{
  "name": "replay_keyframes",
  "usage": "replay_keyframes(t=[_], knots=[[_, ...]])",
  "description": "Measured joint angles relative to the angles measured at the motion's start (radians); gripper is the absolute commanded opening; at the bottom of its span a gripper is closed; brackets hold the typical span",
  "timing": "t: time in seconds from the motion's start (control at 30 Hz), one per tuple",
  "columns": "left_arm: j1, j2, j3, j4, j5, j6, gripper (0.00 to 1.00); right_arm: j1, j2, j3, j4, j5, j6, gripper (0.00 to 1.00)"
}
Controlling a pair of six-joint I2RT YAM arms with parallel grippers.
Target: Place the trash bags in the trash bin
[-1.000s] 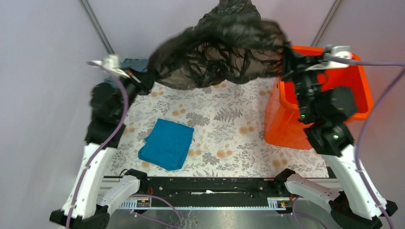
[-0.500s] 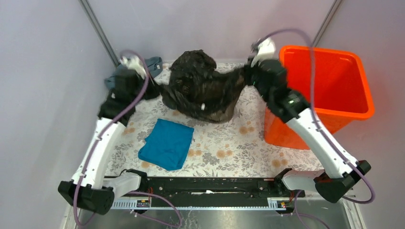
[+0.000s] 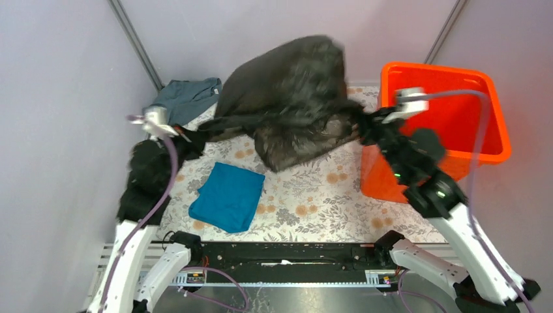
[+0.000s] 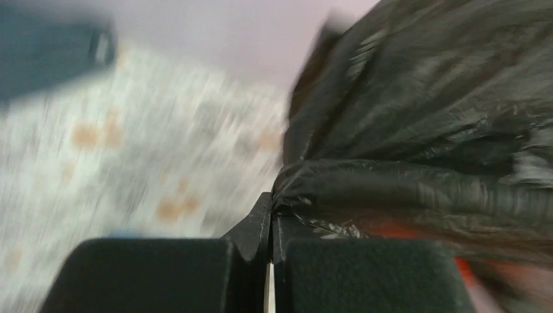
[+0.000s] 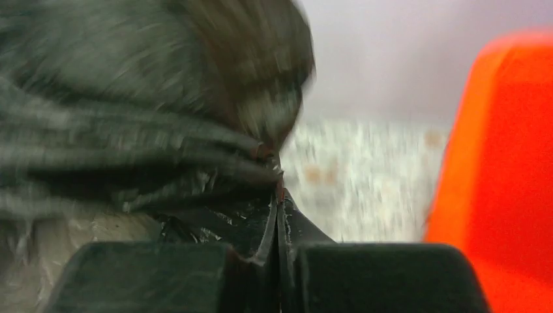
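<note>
Overhead, you see the black trash bag point(image 3: 293, 98) hanging between your two arms above the floral desk point(image 3: 313, 189). Your left claw point(image 3: 194, 137) is clamped on its left edge and your right claw point(image 3: 362, 127) on its right edge. The orange trash bin point(image 3: 381, 176) stands just right of the bag, on the desk's right side.

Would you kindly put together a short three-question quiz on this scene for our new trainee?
1. True or false: the trash bag lies inside the trash bin.
2. What holds the bag? A) the left claw and the right claw together; B) one claw alone; C) neither.
3. Fill in: the folded cloth nearest the arm bases is ___ in colour.

Key: 1 false; 2 A; 3 blue.
</note>
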Motion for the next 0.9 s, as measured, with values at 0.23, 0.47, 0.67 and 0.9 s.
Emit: replay_keyframes(t=[0.23,0.47,0.67,0.9], knots=[[0.0,0.204,-0.168,-0.313,-0.037,0.003,0.0,0.0,0.19,-0.172,-0.208,-0.007,0.047,0.0],[0.001,0.467,0.612,-0.256,0.031,0.007,0.0,0.0,0.407,0.463,-0.219,-0.018,-0.063,0.0],[0.001,0.168,0.526,0.118,0.085,-0.024,0.0,0.0,0.195,0.439,0.011,-0.124,-0.056,0.0],[0.001,-0.092,0.099,0.074,-0.096,-0.046,0.0,0.0,-0.028,0.008,0.083,-0.103,0.034,0.0]])
